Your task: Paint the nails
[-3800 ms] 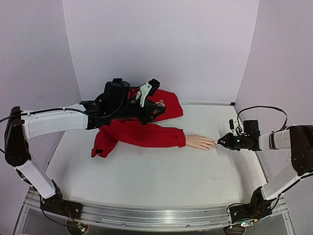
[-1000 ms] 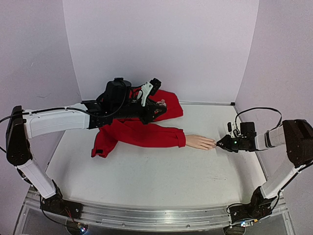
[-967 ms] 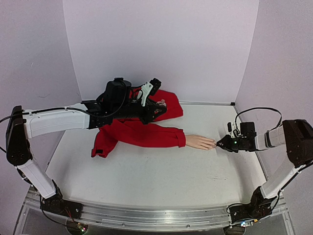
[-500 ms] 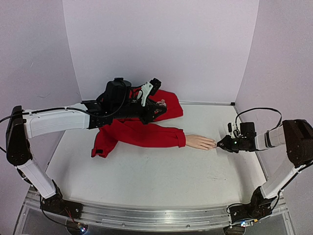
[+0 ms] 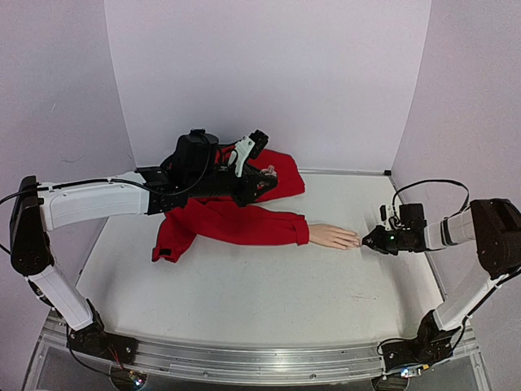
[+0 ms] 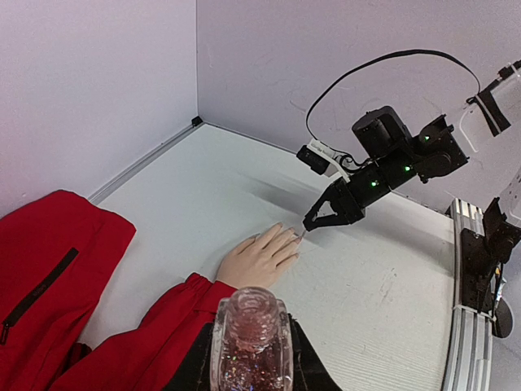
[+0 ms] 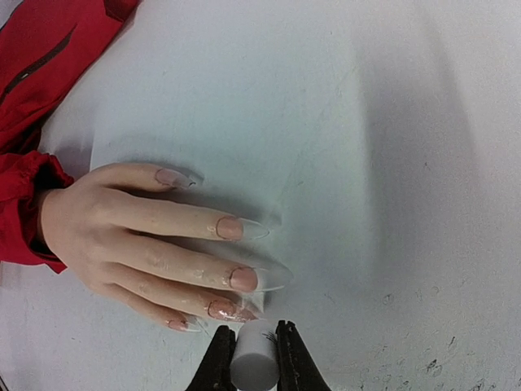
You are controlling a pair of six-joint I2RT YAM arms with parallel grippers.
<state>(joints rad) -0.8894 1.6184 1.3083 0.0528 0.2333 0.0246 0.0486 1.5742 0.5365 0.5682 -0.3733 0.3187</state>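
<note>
The pale mannequin hand (image 5: pixel 332 236) lies palm down on the table, its arm in a red sleeve (image 5: pixel 236 224). Its nails (image 7: pixel 242 279) are long, clear-tipped and pinkish; the ring-finger nail (image 7: pixel 224 309) looks glossy and smeared. My right gripper (image 7: pixel 253 338) is shut on a white brush cap (image 7: pixel 254 364), whose far end stands right at that nail; the brush itself barely shows. Seen from above, this gripper (image 5: pixel 368 241) sits at the fingertips. My left gripper (image 6: pixel 251 368) is shut on an uncapped glitter polish bottle (image 6: pixel 251 326), held up over the red garment behind the hand.
The red garment (image 5: pixel 277 175) is bunched at the back under the left arm. Pale lavender walls close the table at the back and both sides. A metal rail (image 5: pixel 244 362) runs along the near edge. A cable (image 6: pixel 391 61) loops above the right wrist.
Since the oldest frame the right forearm has shifted its posture; its gripper stays at the fingertips with only a tiny drift. The left arm and bottle have not moved.
</note>
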